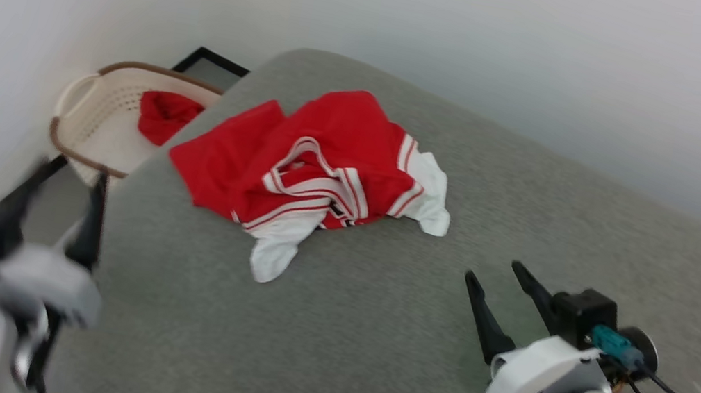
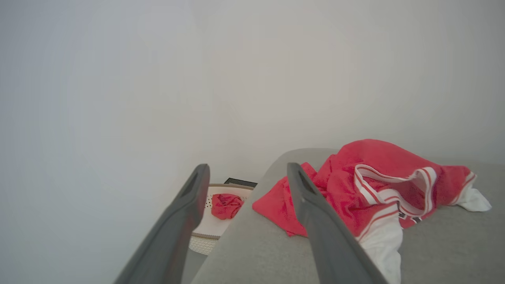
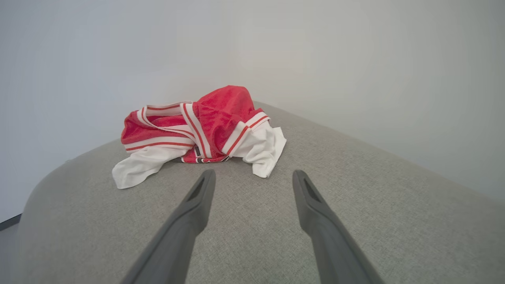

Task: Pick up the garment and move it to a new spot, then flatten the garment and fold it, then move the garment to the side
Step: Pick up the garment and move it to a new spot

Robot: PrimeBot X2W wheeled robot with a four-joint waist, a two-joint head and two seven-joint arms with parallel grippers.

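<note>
The garment (image 1: 320,164) is a red T-shirt with white sleeves and striped trim, lying crumpled near the far left corner of a grey padded surface (image 1: 372,326). It also appears in the left wrist view (image 2: 378,185) and the right wrist view (image 3: 201,130). My left gripper (image 1: 68,180) hangs open and blurred at the lower left, by the surface's left edge, short of the garment; its fingers (image 2: 315,221) frame the corner. My right gripper (image 1: 494,275) stands open at the lower right, above the grey surface, apart from the garment, with nothing between its fingers (image 3: 193,213).
A cream laundry basket (image 1: 92,120) with a brown rim stands off the left edge by the wall, holding another red cloth (image 1: 166,115). It shows in the left wrist view as the basket (image 2: 213,228). A white wall backs the surface. A black cable trails from my right wrist.
</note>
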